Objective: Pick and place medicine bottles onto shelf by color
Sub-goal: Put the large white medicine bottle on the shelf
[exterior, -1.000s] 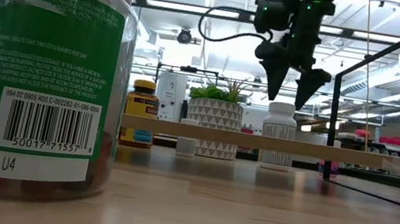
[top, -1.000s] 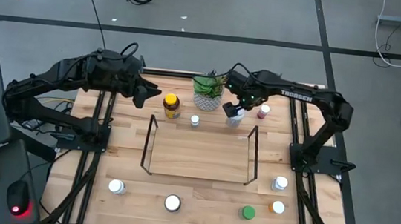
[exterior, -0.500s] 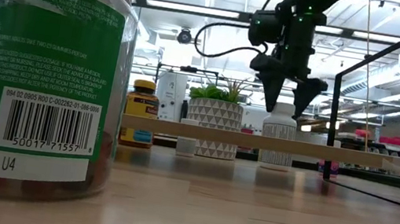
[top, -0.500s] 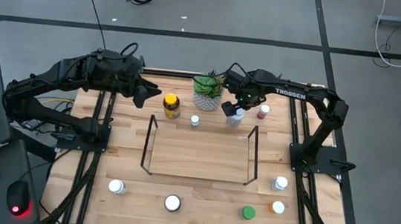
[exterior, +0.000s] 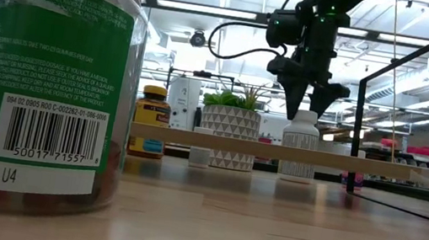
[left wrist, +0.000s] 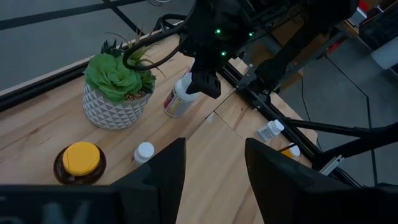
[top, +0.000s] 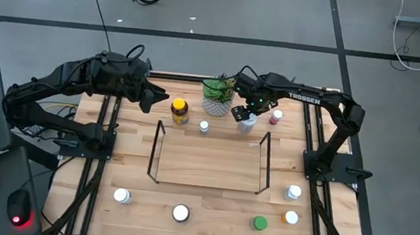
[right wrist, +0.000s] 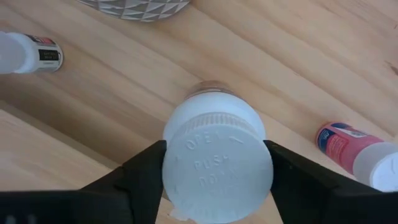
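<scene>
A white medicine bottle [top: 247,123] with a white cap stands upright on the table behind the shelf [top: 205,164], between the plant and a pinkish bottle [top: 276,117]. My right gripper [top: 246,116] is above it, pointing down and shut on its cap [right wrist: 217,165]. My left gripper [top: 157,100] hovers open and empty above the far left of the table, near the amber yellow-capped bottle [top: 180,110]. A small white bottle [top: 203,126] stands just behind the shelf. The shelf is a black wire rack with a wooden floor, and nothing stands on it. My right gripper pinches the white bottle's cap by two opposite sides [right wrist: 169,163] between its two fingers [right wrist: 140,177]. The fingers come from above and point down [exterior: 304,112]. The bottle stays upright below them [exterior: 299,145]; its lower middle is hidden behind the shelf floor in the low view.
A potted green plant [top: 218,93] stands close to the left of my right gripper. Along the near edge stand several bottles: white ones [top: 121,196] [top: 180,212] [top: 294,192], a green-capped one [top: 260,223] and an orange-capped one [top: 291,217]. A large green-labelled bottle [exterior: 42,77] fills the low view's left.
My right gripper has come down a little over the white bottle, and its wide-open fingers have shut onto the cap. The bottle has stayed where it was.
</scene>
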